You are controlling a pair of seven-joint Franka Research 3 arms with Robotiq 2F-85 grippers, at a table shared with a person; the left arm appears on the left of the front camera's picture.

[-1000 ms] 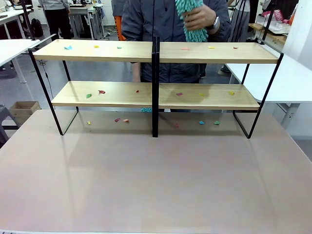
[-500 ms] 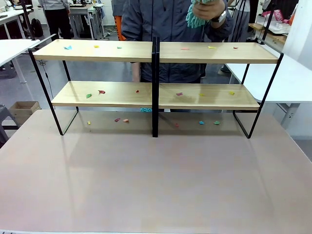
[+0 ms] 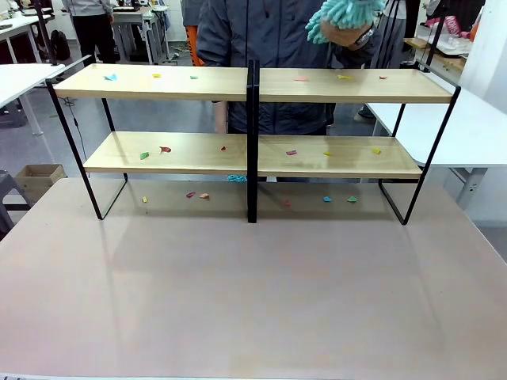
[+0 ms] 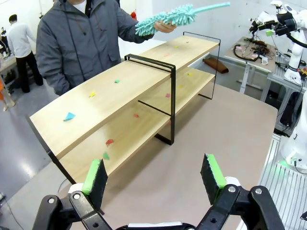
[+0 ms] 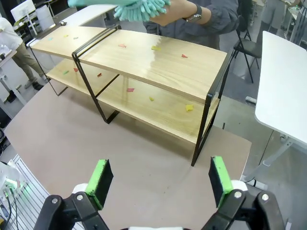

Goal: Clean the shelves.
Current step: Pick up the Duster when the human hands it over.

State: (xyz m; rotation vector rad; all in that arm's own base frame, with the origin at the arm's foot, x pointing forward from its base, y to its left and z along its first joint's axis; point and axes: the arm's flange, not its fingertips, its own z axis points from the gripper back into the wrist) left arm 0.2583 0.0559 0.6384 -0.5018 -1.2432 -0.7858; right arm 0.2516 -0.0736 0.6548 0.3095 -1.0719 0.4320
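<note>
The shelves [image 3: 158, 83] stand across the far side of the brown surface [image 3: 253, 301], coloured scraps [image 3: 165, 149] dotting both boards, perhaps a few beneath too. A person [image 3: 269, 39] holds a teal duster [image 3: 344, 12] above the right top board. Left hand [image 4: 152, 165] and right hand [image 5: 159, 165] — both released, grasping nothing.

The desk [image 3: 253, 301] lies bare from 3 through 6 to 9 o'clock, open for passage, while the shelves [image 3: 252, 150] wall off 12 o'clock and a person's hand [image 3: 346, 36] holds a duster [image 3: 342, 12] above their 1 o'clock end.
</note>
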